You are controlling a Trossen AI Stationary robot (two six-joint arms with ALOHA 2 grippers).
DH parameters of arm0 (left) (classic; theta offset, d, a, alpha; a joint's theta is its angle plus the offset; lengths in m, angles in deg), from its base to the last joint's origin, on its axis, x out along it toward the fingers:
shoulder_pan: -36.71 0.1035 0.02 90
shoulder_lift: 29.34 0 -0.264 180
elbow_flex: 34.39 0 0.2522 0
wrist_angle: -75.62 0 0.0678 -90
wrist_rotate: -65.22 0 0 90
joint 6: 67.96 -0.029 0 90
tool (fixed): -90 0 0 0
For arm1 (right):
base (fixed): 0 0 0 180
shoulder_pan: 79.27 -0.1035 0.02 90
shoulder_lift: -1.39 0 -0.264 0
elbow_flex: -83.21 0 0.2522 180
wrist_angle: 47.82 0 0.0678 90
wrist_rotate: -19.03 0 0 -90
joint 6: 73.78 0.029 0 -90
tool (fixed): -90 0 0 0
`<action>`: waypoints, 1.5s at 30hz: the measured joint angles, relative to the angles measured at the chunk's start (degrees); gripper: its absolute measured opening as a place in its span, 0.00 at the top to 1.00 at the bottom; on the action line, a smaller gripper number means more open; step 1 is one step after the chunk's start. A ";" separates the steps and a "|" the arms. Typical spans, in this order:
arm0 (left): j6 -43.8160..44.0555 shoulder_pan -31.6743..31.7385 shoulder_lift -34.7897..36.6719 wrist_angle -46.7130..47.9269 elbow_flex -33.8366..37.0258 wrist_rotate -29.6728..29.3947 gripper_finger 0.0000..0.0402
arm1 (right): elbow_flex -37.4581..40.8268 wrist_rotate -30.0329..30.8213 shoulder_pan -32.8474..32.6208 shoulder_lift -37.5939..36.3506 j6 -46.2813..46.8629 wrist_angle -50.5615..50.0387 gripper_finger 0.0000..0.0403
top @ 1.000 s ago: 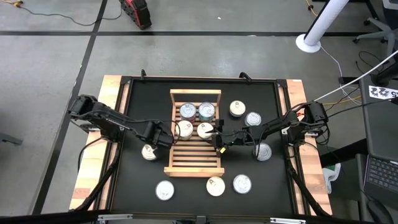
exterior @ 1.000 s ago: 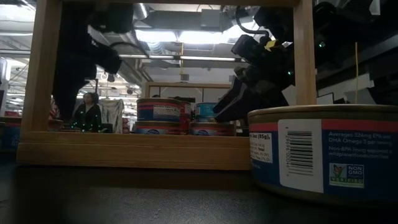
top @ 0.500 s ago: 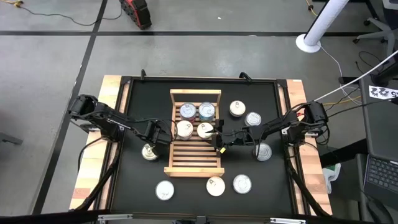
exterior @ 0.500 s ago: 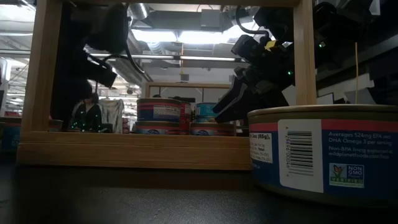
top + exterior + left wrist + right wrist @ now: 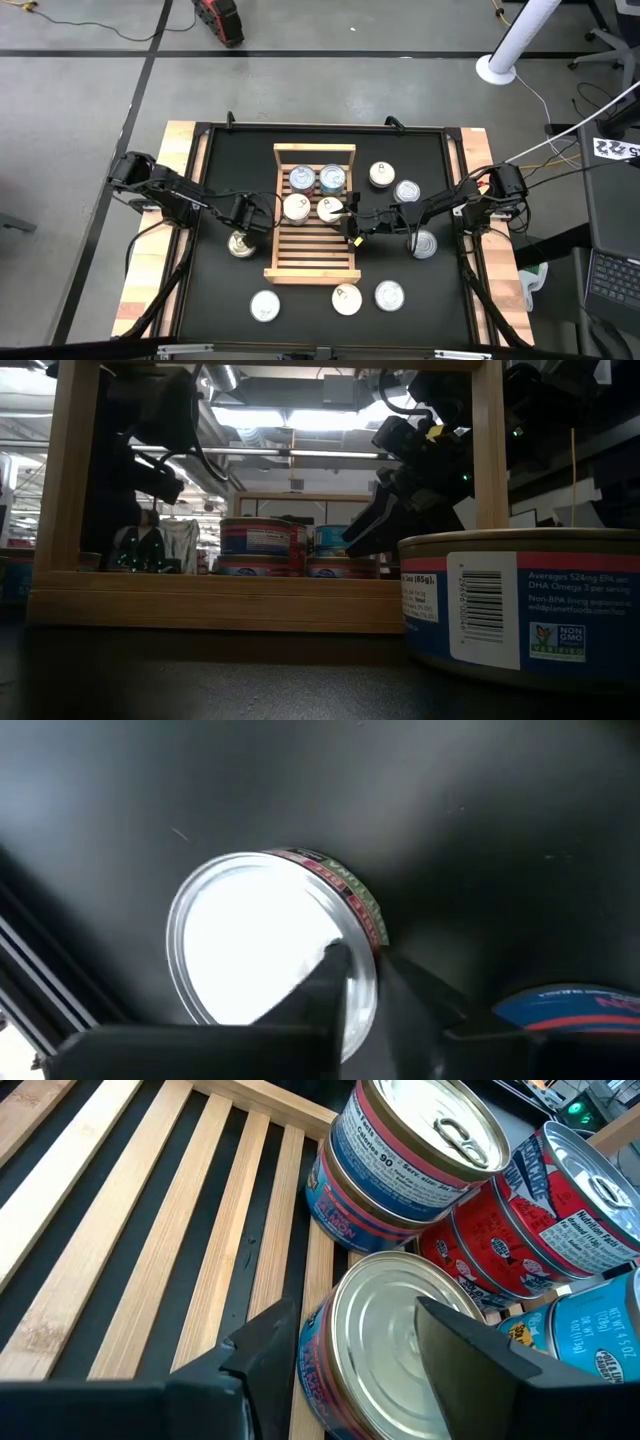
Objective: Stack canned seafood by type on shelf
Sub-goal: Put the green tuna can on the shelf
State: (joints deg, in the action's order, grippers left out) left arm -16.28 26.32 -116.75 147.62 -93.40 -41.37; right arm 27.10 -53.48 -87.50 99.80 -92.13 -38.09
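The wooden slatted shelf [image 5: 315,250] lies mid-table with several tins in its far half [image 5: 302,178]. My right gripper [image 5: 355,1345] is open over the shelf. Its fingers stand on either side of a silver-lidded tin [image 5: 385,1330] that rests on the slats; it also shows in the high view [image 5: 330,208]. My left gripper [image 5: 255,215] hangs just left of the shelf, above a silver-lidded tin [image 5: 265,945] on the black mat. Its fingers [image 5: 340,975] are nearly together over that tin's rim. My left gripper points down at the tin's rim [image 5: 368,945], on the side with the red and green label. I cannot tell whether the fingers touch it. The tin lies on the mat with its lid up.
Loose tins lie on the mat right of the shelf [image 5: 380,175] [image 5: 407,191] [image 5: 424,243] and near the front edge [image 5: 265,306] [image 5: 346,298] [image 5: 389,294]. One front tin fills the low view's right [image 5: 520,610]. The shelf's near half is bare slats [image 5: 150,1230].
My left gripper has shifted a little toward the table's left edge, above the tin beside the shelf. The tin stays on the mat.
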 joint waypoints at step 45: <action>-9.87 -0.16 11.27 -14.84 -3.43 6.84 1.00 | 0.00 -0.15 0.00 0.00 0.01 -0.01 0.49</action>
State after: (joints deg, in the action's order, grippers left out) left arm -26.15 26.16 -105.48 132.77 -96.83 -34.54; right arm 27.10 -53.63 -87.50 99.80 -92.12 -38.10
